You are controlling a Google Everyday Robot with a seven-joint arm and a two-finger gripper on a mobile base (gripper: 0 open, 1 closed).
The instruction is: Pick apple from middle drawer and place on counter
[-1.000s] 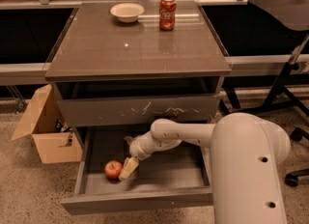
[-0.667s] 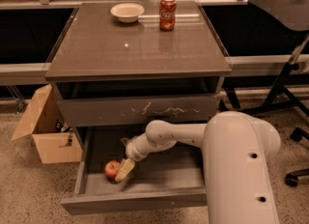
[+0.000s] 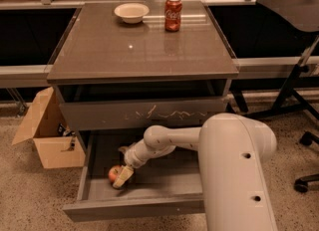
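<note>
The apple (image 3: 114, 173) is lying at the front left of the open drawer (image 3: 134, 208). Our gripper (image 3: 122, 176) is resting against its right side, and it is not grasping yet. Above, the counter (image 3: 139, 51) is carrying a can (image 3: 173, 13) and a bowl (image 3: 131, 12).

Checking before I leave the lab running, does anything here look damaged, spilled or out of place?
Whitish scratch marks run across the drawer front above the open drawer, which looks like surface damage. Nothing looks spilled or tipped. The gripper is down inside that drawer, right beside the apple.
</note>
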